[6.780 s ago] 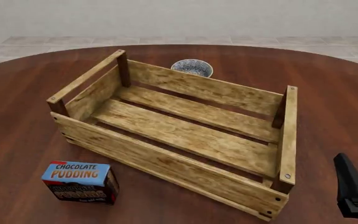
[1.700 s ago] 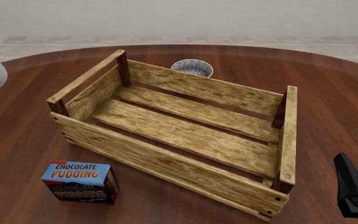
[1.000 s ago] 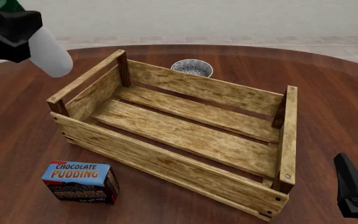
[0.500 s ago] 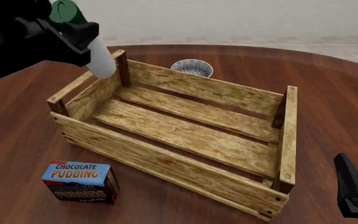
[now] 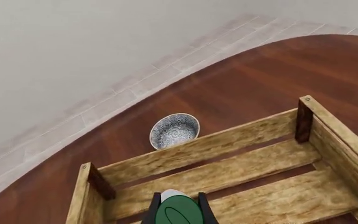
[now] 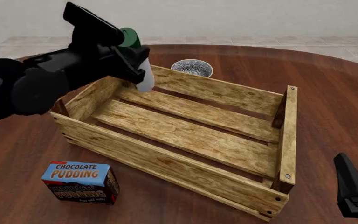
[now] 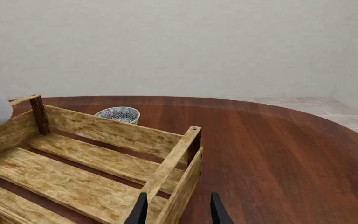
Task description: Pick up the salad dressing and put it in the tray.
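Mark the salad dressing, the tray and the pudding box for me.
salad dressing [image 6: 144, 77], front view, white body below the gripper.
tray [image 6: 166, 164], front view, near side wall.
pudding box [image 6: 78, 172], front view, blue top face.

A white salad dressing bottle [image 6: 145, 77] with a green cap sits in the black left gripper [image 6: 129, 58] above a light-wood slatted tray [image 6: 185, 161] with grainy tan planks and dark brown corner posts. The round table [image 6: 328, 88] is glossy reddish-brown wood. A small bowl [image 6: 192, 67] carries a fine blue-and-white pattern. The chocolate pudding box [image 6: 80, 182] is blue on top, with a red edge and a dark front. The right gripper [image 6: 355, 189] is black.
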You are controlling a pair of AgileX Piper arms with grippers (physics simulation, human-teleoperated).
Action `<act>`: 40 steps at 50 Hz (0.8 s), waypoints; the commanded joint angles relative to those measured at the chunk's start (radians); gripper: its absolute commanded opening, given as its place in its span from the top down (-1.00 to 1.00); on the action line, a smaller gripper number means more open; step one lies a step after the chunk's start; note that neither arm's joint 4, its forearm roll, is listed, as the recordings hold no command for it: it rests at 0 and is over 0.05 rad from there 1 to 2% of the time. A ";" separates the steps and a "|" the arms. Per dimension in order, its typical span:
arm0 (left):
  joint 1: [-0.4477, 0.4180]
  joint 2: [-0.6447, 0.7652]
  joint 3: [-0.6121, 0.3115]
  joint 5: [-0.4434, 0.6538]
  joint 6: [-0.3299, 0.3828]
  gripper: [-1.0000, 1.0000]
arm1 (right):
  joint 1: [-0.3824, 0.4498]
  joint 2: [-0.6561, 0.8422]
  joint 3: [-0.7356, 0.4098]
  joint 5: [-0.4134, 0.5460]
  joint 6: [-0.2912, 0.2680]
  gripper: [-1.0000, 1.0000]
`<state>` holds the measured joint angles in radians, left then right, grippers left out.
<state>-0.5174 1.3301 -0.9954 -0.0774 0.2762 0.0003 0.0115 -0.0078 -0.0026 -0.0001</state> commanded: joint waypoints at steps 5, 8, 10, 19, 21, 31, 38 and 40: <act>-0.041 0.137 -0.012 -0.081 0.024 1.00 | 0.000 0.000 0.000 0.000 0.000 -1.00; -0.041 0.171 -0.023 -0.086 0.029 1.00 | 0.000 0.000 0.000 0.000 0.000 -1.00; -0.041 0.195 -0.032 -0.088 0.028 1.00 | 0.000 0.000 0.000 0.000 0.000 -1.00; -0.046 0.269 -0.054 -0.102 0.031 1.00 | 0.000 0.000 0.000 0.000 0.000 -1.00; -0.046 0.278 -0.053 -0.106 0.031 1.00 | 0.000 0.000 0.000 0.000 0.000 -1.00; -0.040 0.321 -0.041 -0.129 0.041 1.00 | 0.000 0.000 0.000 0.000 0.000 -1.00; -0.040 0.331 -0.032 -0.138 0.045 1.00 | 0.000 0.000 0.000 0.000 0.000 -1.00; -0.040 0.341 -0.030 -0.144 0.044 1.00 | 0.000 0.000 0.000 0.000 0.000 -1.00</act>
<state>-0.5574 1.6421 -1.0265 -0.2003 0.2996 0.0004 0.0116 -0.0078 -0.0026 0.0000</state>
